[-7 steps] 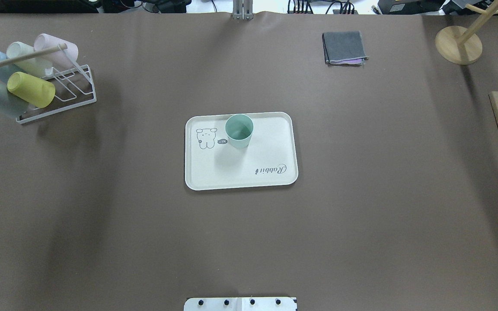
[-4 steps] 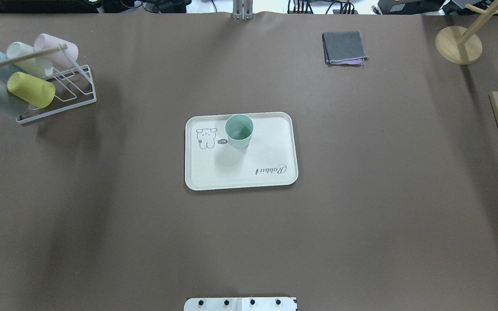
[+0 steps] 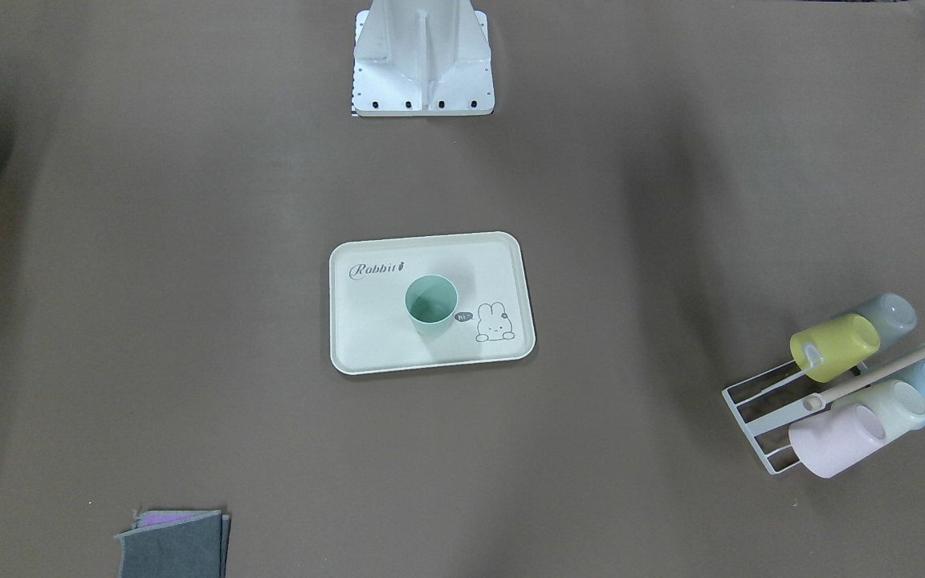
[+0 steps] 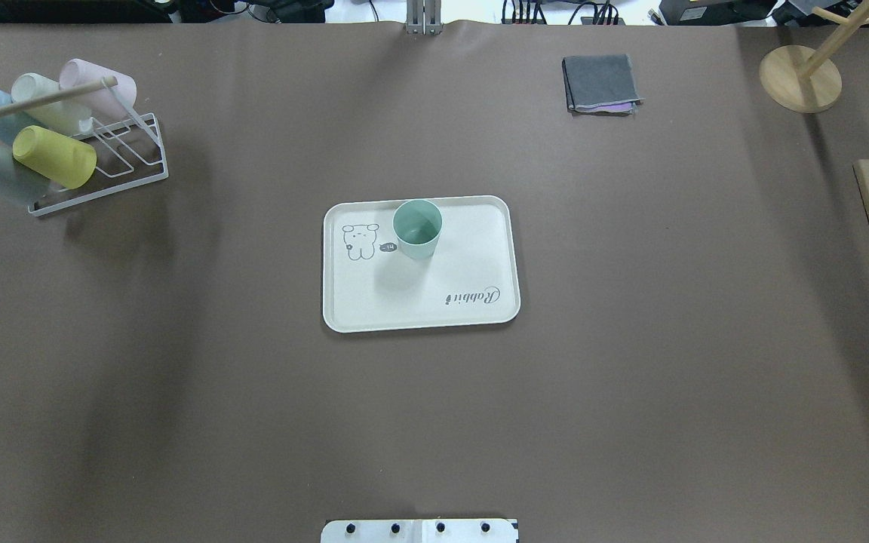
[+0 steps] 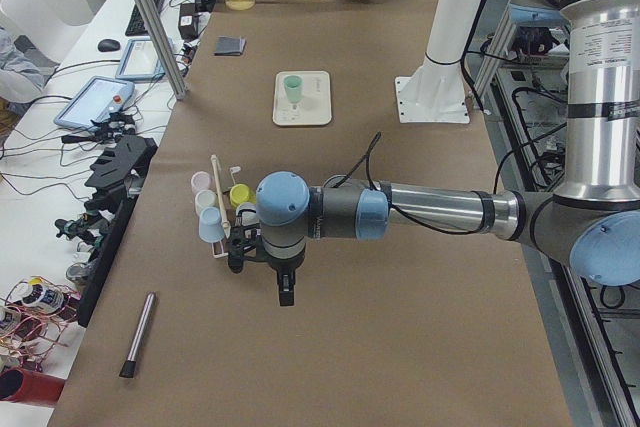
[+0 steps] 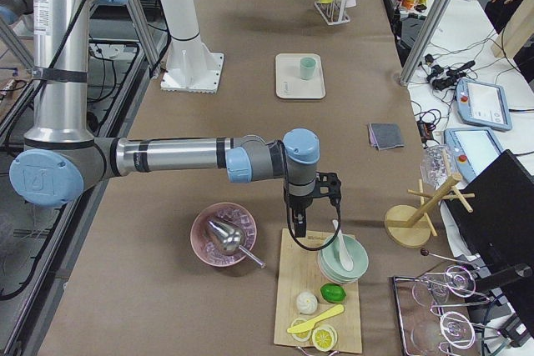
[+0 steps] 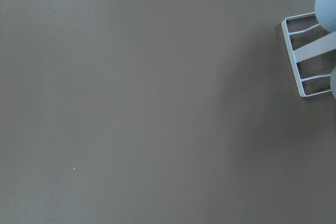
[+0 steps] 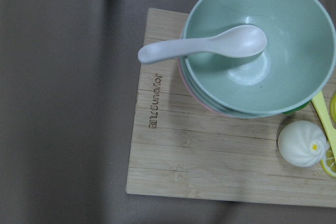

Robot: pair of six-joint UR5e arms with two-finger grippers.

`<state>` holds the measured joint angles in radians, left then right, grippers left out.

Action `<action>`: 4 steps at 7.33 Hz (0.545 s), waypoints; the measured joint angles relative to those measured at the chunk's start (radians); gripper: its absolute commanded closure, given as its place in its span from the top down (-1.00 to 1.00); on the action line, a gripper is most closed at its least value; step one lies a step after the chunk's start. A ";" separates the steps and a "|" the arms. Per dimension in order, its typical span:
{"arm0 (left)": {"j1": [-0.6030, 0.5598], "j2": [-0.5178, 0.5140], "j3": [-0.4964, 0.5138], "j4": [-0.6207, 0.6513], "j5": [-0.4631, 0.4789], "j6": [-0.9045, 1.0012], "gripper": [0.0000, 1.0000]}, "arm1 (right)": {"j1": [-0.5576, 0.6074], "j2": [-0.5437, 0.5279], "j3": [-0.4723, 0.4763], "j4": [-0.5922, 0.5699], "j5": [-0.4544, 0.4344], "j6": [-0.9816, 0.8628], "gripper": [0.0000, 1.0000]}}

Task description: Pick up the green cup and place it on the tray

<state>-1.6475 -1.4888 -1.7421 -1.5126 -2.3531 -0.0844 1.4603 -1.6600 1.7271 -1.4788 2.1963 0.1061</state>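
Observation:
The mint green cup (image 4: 417, 228) stands upright on the cream Rabbit tray (image 4: 472, 305) at the table's middle, beside the bunny drawing; it also shows in the front view (image 3: 431, 305) on the tray (image 3: 374, 349). Neither gripper is near it. My left gripper (image 5: 285, 292) shows only in the exterior left view, hanging over bare table near the cup rack; I cannot tell if it is open or shut. My right gripper (image 6: 299, 235) shows only in the exterior right view, above the wooden board's edge; its state cannot be told either.
A white wire rack (image 4: 114, 170) with several pastel cups sits at the far left. A folded grey cloth (image 4: 600, 83) and a wooden stand (image 4: 800, 79) lie at the back right. A wooden board (image 8: 210, 156) carries a green bowl (image 8: 273, 72) with a spoon.

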 measured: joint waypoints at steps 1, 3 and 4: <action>0.000 0.001 0.001 0.000 0.000 0.000 0.99 | 0.000 -0.001 0.000 0.000 -0.001 0.001 1.00; 0.000 0.000 0.002 0.000 0.001 0.000 0.99 | 0.000 -0.006 0.001 0.003 -0.001 0.002 1.00; 0.000 0.000 0.003 0.000 0.001 0.000 0.99 | 0.000 -0.007 0.001 0.004 -0.001 0.002 1.00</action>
<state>-1.6475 -1.4893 -1.7395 -1.5125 -2.3518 -0.0847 1.4603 -1.6666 1.7279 -1.4750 2.1952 0.1083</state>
